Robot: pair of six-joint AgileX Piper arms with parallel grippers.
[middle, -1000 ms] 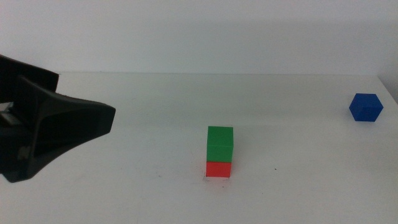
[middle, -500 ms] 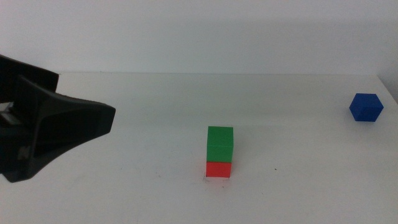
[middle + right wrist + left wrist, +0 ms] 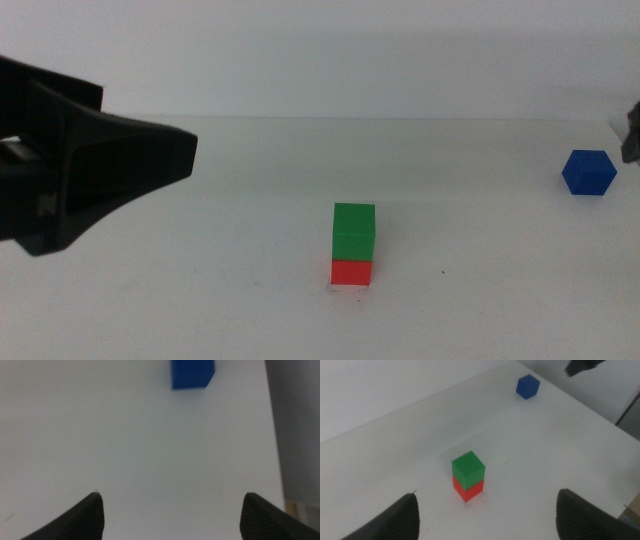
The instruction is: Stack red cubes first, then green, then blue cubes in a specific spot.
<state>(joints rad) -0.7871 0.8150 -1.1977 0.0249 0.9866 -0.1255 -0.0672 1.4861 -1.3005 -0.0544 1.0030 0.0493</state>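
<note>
Green over red, middle view: small matte green cube is sitting on the small matte red cube mid-table; my left gripper is hanging off to its left.
Left wrist view: my jaws are standing wide apart, gripping nothing; the small deep-blue cube is lying far across the white tabletop.
Right wrist view: my right gripper is gaping, and the blue cube is lying straight ahead, so I judge this arm the nearer.

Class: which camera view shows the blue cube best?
The left wrist view: the blue cube appears whole, three faces visible, with table all around. The middle view shows it small near the right edge; the right wrist view cuts it off.
</note>
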